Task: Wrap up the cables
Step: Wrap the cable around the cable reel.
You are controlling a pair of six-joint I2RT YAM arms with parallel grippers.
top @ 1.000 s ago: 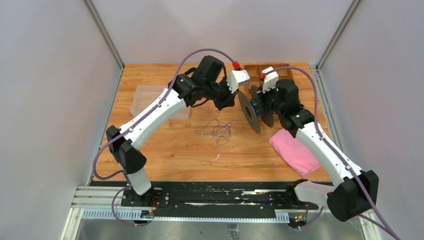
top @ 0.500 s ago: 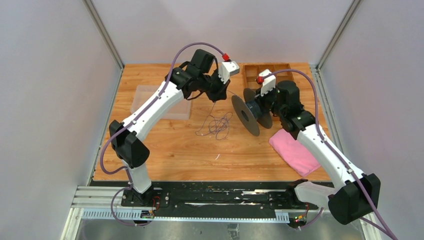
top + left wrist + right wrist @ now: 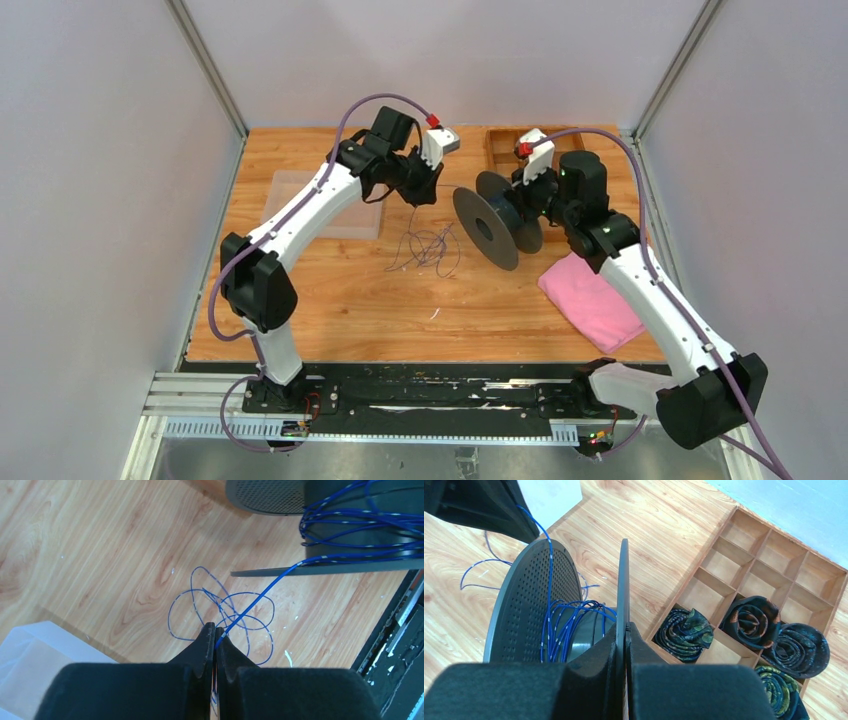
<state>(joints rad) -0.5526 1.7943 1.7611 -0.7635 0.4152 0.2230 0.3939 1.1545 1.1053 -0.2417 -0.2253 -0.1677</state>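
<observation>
Above the table (image 3: 330, 300), left fingers (image 3: 204, 642) pinch the cable (image 3: 260, 597); right fingers (image 3: 610, 647) clamp the spool rim (image 3: 624, 580).

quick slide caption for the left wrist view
Left fingers pinch the blue cable running to the spool, loose loops lying on the wooden table.

A robotics lab test cell: a wooden worktop (image 3: 340, 300) boxed in by plain pale panels (image 3: 100, 200) on aluminium posts (image 3: 206, 60), a left arm (image 3: 300, 215) and right arm (image 3: 650, 295) bolted to a black rail (image 3: 440, 395), purple hoses (image 3: 375, 98) looping off them, and props like a divided tray (image 3: 502, 140) and pink cloth (image 3: 590, 300)
</observation>
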